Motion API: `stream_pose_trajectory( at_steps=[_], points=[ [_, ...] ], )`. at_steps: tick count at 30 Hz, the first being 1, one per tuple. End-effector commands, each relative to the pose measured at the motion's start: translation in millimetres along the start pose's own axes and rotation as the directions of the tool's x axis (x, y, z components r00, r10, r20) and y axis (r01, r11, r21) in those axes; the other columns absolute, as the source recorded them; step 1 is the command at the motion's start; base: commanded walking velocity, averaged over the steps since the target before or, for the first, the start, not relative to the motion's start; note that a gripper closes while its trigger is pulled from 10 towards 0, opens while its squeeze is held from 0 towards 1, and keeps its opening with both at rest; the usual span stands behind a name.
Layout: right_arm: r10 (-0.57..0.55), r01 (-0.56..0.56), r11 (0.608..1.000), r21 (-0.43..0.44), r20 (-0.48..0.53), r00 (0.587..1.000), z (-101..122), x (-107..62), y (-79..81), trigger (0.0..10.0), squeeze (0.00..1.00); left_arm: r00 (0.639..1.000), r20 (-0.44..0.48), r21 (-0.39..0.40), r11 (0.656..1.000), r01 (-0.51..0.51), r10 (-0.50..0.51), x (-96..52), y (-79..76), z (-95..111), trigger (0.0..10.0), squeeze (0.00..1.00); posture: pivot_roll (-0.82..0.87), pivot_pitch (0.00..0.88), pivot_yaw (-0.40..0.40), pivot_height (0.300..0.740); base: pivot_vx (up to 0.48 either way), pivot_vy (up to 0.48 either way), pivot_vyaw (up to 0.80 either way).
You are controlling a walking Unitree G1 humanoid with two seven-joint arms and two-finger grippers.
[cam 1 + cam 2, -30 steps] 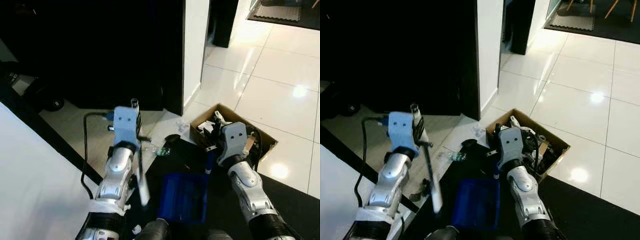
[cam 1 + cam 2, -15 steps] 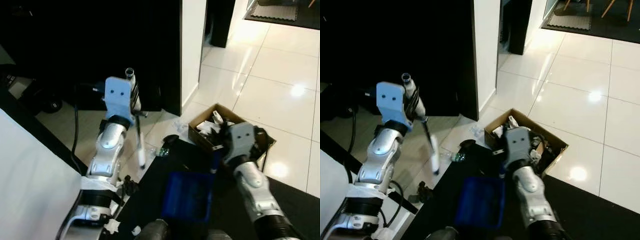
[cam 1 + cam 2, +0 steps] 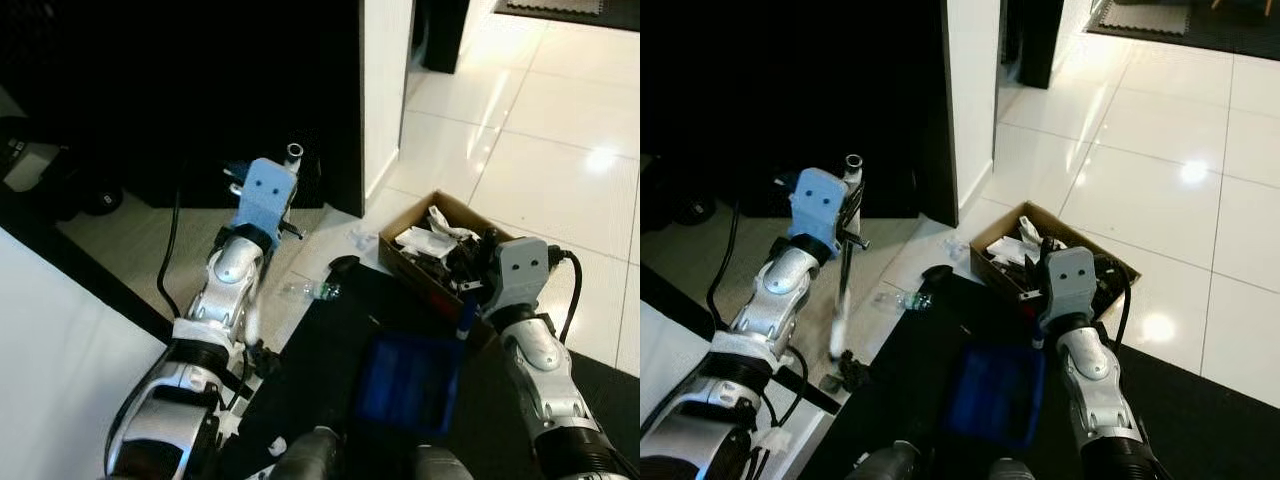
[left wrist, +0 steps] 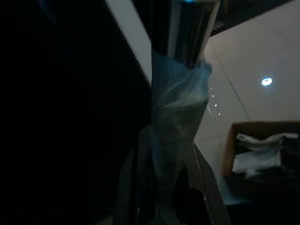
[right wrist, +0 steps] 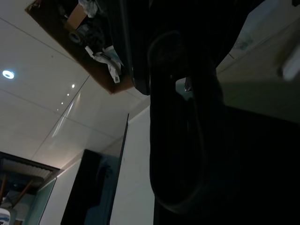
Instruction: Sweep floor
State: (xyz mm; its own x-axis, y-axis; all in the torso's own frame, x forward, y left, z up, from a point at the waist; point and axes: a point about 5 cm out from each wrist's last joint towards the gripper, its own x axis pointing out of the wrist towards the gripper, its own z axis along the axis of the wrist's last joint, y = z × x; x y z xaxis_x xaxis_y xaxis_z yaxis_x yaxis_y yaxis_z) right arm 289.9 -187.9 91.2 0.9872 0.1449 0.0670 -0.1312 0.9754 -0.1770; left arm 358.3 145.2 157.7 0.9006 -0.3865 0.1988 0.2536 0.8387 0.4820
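Broom (image 3: 843,290) in the closed left gripper (image 3: 851,215) has swung down beside the bottle (image 3: 908,298), while the right gripper (image 3: 470,300) grips the blue dustpan (image 3: 408,380), so sweeping looks underway.

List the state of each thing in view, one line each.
Left gripper: shut on broom handle.
Broom: upright, tip at the floor.
Right gripper: shut on dustpan handle.
Dustpan: blue, held low above the dark mat.
Box: open, full of trash.
Bottle: lying on floor.
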Motion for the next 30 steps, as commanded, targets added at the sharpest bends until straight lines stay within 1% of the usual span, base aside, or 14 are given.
stream_pose_trajectory(
  at_steps=[1,4,5,6,8,10,12,14,15,17,19,23,27,30],
  points=[
    [0.016,-0.016,1.000,-0.011,0.033,0.999,8,1.8,2.4,10.0,0.00,1.000,0.005,0.079,0.997,0.016,-0.017,-2.1,6.5,-2,10.0,0.00,-0.13,0.128,0.096,0.740,0.000,0.000,0.00],
    [0.019,-0.018,1.000,-0.010,0.038,0.999,9,1.1,3.5,10.0,0.00,1.000,0.000,0.117,0.993,-0.011,0.011,-2.0,11.2,-6,10.0,0.00,-0.14,0.133,0.092,0.740,0.000,0.000,0.00],
    [0.024,-0.024,1.000,-0.010,0.042,0.999,11,1.5,4.9,10.0,0.00,1.000,-0.006,0.153,0.988,-0.014,0.015,-2.6,11.1,-9,10.0,0.00,-0.14,0.139,0.088,0.740,0.000,0.000,0.00],
    [0.024,-0.024,1.000,-0.010,0.042,0.999,11,1.5,4.9,10.0,0.00,1.000,-0.006,0.153,0.988,-0.014,0.015,-2.6,11.1,-9,10.0,0.00,-0.14,0.139,0.088,0.740,0.000,0.000,0.00],
    [0.040,-0.039,0.999,-0.015,0.056,0.998,16,2.7,6.9,10.0,0.00,1.000,-0.027,0.208,0.978,0.001,0.005,-5.9,8.2,-17,10.0,0.00,-0.16,0.158,0.077,0.740,0.000,0.000,0.00],
    [0.046,-0.045,0.999,-0.019,0.063,0.997,18,3.1,7.1,10.0,0.00,0.999,-0.034,0.223,0.975,0.008,0.000,-7.5,7.0,-19,10.0,0.00,-0.16,0.160,0.074,0.740,0.000,0.000,0.00],
    [0.057,-0.055,0.998,-0.028,0.078,0.995,25,3.1,5.1,10.0,0.00,0.998,-0.061,0.216,0.976,-0.002,0.015,-12.2,7.7,-27,10.0,0.00,-0.18,0.193,0.054,0.740,0.000,0.000,0.00],
    [0.061,-0.059,0.998,-0.032,0.083,0.995,28,2.8,3.8,10.0,0.00,0.997,-0.071,0.211,0.977,-0.007,0.023,-13.8,8.0,-29,10.0,0.00,-0.18,0.199,0.049,0.740,0.000,0.000,0.00],
    [0.069,-0.065,0.997,-0.037,0.091,0.993,32,2.5,2.3,10.0,0.00,0.996,-0.080,0.203,0.979,-0.020,0.037,-15.9,8.5,-32,10.0,0.00,-0.19,0.226,0.032,0.740,0.000,0.000,0.00],
    [0.077,-0.073,0.996,-0.042,0.098,0.992,35,2.6,1.7,10.0,0.00,0.995,-0.086,0.196,0.980,-0.031,0.049,-17.6,8.9,-34,10.0,0.00,-0.19,0.232,0.028,0.740,0.000,0.000,0.00],
    [0.105,-0.099,0.994,-0.054,0.118,0.987,46,3.8,2.4,10.0,0.00,0.992,-0.092,0.174,0.982,-0.073,0.090,-21.4,9.8,-38,10.0,0.00,-0.21,0.273,-0.003,0.740,0.000,0.000,0.00],
    [0.129,-0.122,0.991,-0.061,0.136,0.982,56,3.8,4.1,10.0,0.00,0.985,-0.104,0.148,0.981,-0.122,0.138,-24.4,12.2,-42,10.0,0.00,-0.23,0.286,-0.012,0.740,0.000,0.000,0.00],
    [0.152,-0.141,0.987,-0.079,0.147,0.978,67,-3.2,4.4,10.0,0.00,0.963,-0.133,0.078,0.971,-0.227,0.236,-27.8,21.4,-47,10.0,0.00,-0.27,0.327,-0.031,0.740,0.000,0.000,0.00],
    [0.153,-0.142,0.986,-0.081,0.147,0.977,70,-6.2,3.7,10.0,0.00,0.953,-0.147,0.047,0.964,-0.261,0.265,-29.1,24.1,-48,10.0,0.00,-0.29,0.339,-0.032,0.740,0.000,0.000,0.00]
  ],
)
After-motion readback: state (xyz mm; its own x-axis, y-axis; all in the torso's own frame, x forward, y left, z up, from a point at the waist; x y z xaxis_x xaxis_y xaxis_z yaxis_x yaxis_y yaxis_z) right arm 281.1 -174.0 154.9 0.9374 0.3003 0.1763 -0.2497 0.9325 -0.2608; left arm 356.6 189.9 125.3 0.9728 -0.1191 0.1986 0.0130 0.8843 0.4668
